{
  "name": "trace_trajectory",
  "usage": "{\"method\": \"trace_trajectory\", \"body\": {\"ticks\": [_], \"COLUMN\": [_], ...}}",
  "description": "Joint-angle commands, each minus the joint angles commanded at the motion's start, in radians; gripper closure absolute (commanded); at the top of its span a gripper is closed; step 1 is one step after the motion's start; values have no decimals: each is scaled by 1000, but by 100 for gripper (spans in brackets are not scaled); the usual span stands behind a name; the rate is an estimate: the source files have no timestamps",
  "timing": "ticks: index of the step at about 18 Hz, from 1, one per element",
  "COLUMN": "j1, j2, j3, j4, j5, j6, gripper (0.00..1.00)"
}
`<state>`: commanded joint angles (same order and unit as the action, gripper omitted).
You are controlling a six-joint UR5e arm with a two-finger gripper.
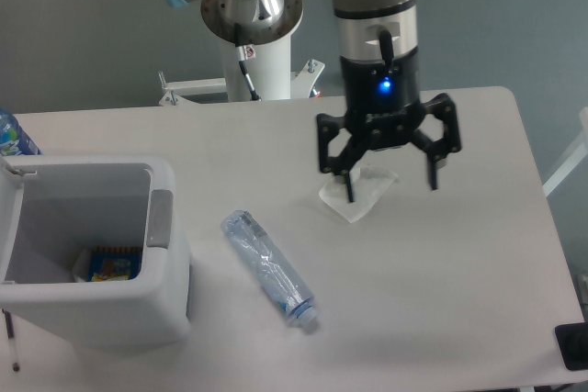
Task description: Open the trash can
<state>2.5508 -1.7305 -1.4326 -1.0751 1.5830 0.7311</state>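
White trash can (92,300) (open) left of gripper (390,185)

bottle (269,268) right of trash can (165,300)

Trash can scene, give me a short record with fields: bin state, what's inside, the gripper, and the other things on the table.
trash can: near left of table, lid open
inside: colourful packet on the bottom
push-button tab: grey, on right rim
gripper: open, empty, above a clear plastic wrapper
plastic bottle: clear, crumpled, lying right of the can
blue bottle: at left edge
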Motion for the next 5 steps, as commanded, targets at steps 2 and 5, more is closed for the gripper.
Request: {"method": "trace_trajectory", "body": {"ticks": [2,5], "j1": [37,89], "j2": [23,45], "j3": [-31,-60], "j4": [-11,-11], "j5": [-2,-14], "j6": [115,223], "gripper": [0,0]}}
